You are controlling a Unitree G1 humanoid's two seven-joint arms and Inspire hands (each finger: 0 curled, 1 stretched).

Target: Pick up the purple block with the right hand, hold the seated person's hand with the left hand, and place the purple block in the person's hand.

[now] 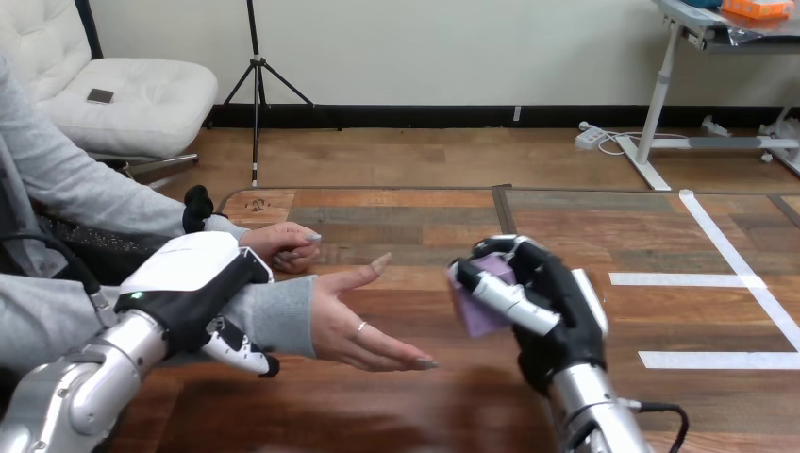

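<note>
My right hand (557, 307) is raised over the table's middle with its fingers and thumb curled round the purple block (483, 304). The person's hand (363, 321) is held out thumb up just left of the block, a short gap between them. My left hand (198, 283) sits over the person's grey-sleeved wrist (274, 316), its fingers (247, 355) over the wrist's far side and its thumb on the near side. The person's other hand (283, 245) rests on the table behind.
The wooden table (434, 222) stretches ahead with white tape lines (726, 283) at the right. The person's arms come in from the left side.
</note>
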